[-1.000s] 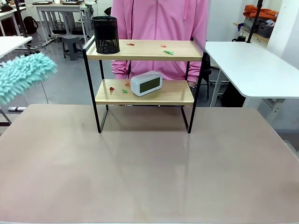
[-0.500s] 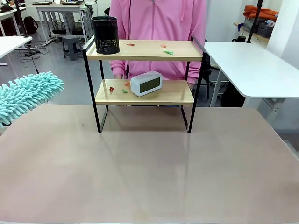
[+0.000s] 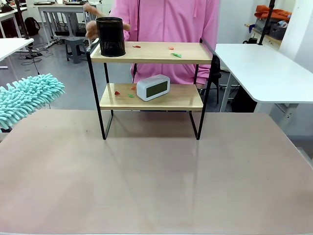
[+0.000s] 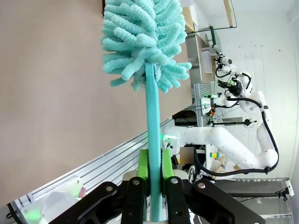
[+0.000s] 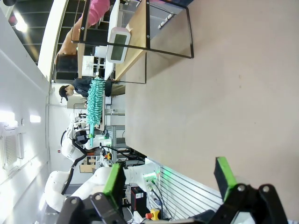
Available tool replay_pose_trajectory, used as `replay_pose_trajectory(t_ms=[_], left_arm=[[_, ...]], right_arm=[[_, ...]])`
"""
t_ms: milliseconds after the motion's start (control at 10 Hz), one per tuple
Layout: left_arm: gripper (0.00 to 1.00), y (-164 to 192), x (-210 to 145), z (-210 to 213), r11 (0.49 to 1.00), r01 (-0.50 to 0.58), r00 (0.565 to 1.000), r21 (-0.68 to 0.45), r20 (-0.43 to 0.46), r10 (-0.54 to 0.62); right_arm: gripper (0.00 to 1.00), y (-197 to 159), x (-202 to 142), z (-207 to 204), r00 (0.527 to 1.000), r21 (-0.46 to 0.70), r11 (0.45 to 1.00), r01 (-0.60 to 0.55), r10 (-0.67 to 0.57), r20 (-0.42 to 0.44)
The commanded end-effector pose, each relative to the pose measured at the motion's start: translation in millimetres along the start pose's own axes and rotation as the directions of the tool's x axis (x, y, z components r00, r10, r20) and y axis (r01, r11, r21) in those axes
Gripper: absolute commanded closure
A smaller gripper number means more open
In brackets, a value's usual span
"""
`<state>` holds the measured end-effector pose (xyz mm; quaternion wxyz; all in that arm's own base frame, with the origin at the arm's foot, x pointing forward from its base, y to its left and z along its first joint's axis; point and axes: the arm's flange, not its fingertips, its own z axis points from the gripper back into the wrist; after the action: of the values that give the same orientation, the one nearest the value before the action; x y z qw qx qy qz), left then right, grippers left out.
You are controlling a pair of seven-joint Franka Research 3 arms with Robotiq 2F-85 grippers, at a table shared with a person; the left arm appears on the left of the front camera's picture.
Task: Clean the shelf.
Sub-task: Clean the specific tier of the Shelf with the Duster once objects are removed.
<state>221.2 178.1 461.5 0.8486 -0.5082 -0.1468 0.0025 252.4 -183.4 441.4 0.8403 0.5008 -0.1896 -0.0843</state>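
Note:
The shelf (image 3: 151, 52) stands at the table's far middle, with small red and green scraps on both wood boards. A black mesh cup (image 3: 110, 36) sits on the top board's left end, and a person's hand (image 3: 90, 28) is at it from behind. A white clock (image 3: 153, 87) lies on the lower board. My left gripper (image 4: 154, 161) is shut on the teal handle of a fluffy duster (image 4: 140, 42). The duster's head (image 3: 27, 98) hangs at the left table edge, well apart from the shelf. My right gripper (image 5: 169, 176) stands open over the table, holding nothing, with the shelf (image 5: 135, 32) far ahead.
A person in a pink top stands right behind the shelf. The brown table (image 3: 156, 176) is bare in front of the shelf. A white table (image 3: 264, 68) adjoins at the back right, another at the far left.
The duster head has dropped lower at the left edge and shifted a little. The person's hand has come up to the black mesh cup on the top board.

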Motion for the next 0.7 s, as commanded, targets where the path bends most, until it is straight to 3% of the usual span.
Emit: replay_pose_trajectory(t_ms=[0, 500, 600], left_arm=[[1.0, -2.7, 1.7, 1.8, 1.0, -0.002, 1.0, -0.02, 0.022, 0.002], [1.0, -2.7, 1.7, 1.8, 1.0, -0.002, 1.0, -0.02, 0.022, 0.002], [0.87, 0.0, 0.0, 0.0, 1.0, 0.0, 1.0, 0.0, 0.0, 0.0]], right_arm=[[0.0, 1.1, 2.3, -1.9, 1.0, 0.023, 0.999, -0.027, 0.026, 0.017], [0.0, 1.1, 2.3, -1.9, 1.0, 0.023, 0.999, -0.027, 0.026, 0.017], [0.0, 1.1, 2.3, -1.9, 1.0, 0.023, 0.999, -0.027, 0.026, 0.017]])
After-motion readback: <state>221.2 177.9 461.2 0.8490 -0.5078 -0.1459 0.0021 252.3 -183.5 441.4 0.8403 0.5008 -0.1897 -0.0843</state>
